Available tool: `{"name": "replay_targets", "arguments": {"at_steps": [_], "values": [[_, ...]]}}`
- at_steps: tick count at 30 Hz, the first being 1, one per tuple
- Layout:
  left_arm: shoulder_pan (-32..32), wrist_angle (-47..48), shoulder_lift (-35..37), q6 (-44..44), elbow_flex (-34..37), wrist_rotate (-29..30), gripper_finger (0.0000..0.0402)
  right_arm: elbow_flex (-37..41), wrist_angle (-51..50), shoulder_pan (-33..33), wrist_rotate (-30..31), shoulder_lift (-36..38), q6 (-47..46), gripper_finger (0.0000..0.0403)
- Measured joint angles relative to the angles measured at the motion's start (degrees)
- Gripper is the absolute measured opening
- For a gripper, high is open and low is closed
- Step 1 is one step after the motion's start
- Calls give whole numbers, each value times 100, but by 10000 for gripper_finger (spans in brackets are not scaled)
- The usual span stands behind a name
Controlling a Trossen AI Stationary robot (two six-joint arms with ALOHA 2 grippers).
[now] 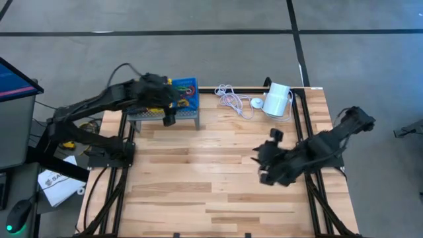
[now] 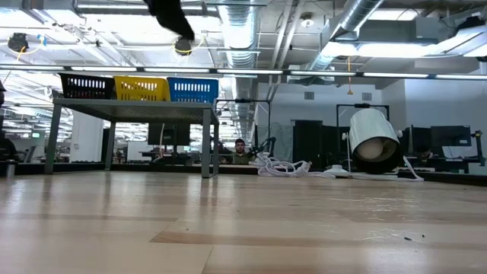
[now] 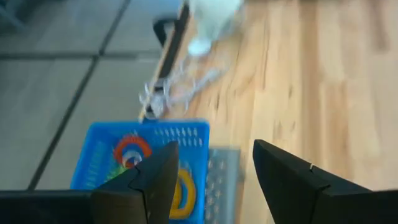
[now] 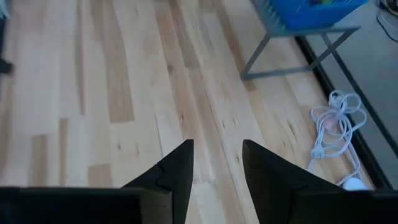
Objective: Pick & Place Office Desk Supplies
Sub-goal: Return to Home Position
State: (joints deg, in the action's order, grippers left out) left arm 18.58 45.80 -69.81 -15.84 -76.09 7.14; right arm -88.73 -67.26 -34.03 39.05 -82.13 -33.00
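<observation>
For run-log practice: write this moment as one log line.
bins: black bin, yellow bin, blue bin in a row on stand | left tool: open, above stand | right tool: open, over table | held: nothing

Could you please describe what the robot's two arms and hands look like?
The left arm and right arm are black and angular, built of chunky jointed segments. The left hand and right hand each end in two matte black, wedge-shaped fingers that taper to blunt tips.
</observation>
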Motion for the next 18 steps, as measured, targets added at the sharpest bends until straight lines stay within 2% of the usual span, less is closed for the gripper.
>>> {"name": "replay_targets", "arguments": {"at_steps": [6,9,13,18], "values": [[-526,-119,925,472,-2,-4,205,11,-193,-267,430,1115,-134,132],[-800,-54,1462,977,-4,-150,205,330,-187,-491,715,1868,-269,132],[-1143,-50,2256,1497,71,-507,205,1275,436,-782,898,2946,-341,132],[-1705,-172,3245,2138,616,-711,205,2930,2195,-1014,851,4287,235,132]]}}
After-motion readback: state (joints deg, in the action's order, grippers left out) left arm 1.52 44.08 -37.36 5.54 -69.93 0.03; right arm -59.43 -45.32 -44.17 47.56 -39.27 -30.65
